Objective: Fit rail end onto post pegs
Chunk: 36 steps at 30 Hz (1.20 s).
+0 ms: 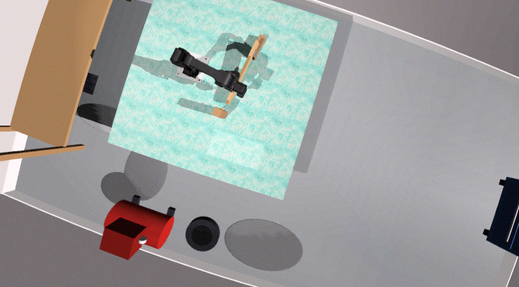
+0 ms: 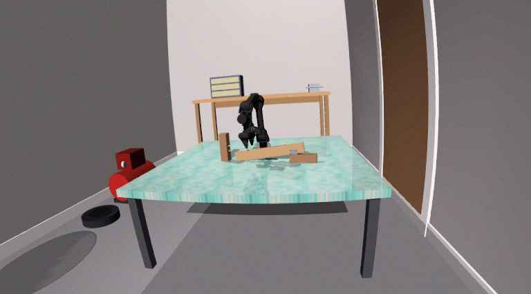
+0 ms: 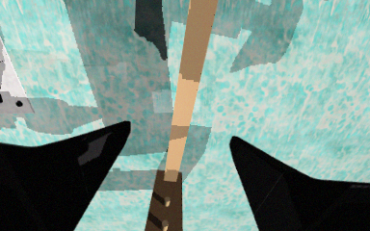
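Observation:
The long rail [image 1: 248,65] [image 2: 269,151] [image 3: 185,103] slopes from the bracket [image 2: 293,152] on the footboard block [image 2: 305,158] down to the table. Its near end is low, a short gap from the upright post [image 1: 219,112] [image 2: 224,147] [image 3: 174,212]. Two pegs [image 3: 167,201] [image 2: 229,146] stick out of the post toward the rail. My gripper [image 2: 249,146] [image 3: 182,133] is open and empty, pointing down above the near part of the rail. In the wrist view the rail runs between the fingertips, below them. In the top view the arm hides the fingertips and part of the rail.
The marbled turquoise table [image 1: 153,115] [image 2: 219,180] [image 3: 270,111] carries the arm's white base plate [image 3: 12,77]. A wooden bench [image 1: 61,58] stands beyond the table's edge behind the arm. A red compressor [image 1: 141,222] and a black tyre [image 1: 203,233] are on the floor.

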### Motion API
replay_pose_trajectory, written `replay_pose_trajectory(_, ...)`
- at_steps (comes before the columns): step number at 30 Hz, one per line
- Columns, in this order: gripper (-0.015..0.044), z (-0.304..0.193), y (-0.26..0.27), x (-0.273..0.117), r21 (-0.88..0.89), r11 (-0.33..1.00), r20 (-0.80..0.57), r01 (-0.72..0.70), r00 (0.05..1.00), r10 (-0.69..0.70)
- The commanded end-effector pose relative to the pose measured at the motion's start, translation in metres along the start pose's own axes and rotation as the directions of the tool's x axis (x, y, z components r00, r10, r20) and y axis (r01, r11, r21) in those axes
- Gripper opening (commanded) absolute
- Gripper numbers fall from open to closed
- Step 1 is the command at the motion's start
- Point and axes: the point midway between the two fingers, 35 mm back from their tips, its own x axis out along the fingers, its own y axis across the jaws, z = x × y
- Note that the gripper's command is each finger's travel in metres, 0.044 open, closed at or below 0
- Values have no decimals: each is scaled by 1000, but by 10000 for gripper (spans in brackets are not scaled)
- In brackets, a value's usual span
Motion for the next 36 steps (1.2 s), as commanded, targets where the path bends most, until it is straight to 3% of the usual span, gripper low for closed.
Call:
replay_pose_trajectory(1, 440, -1, 0, 7, -4, 1000, -3, -7, 1000, 7)
replay_pose_trajectory(36, 440, -1, 1, 64, -4, 1000, -3, -7, 1000, 7)
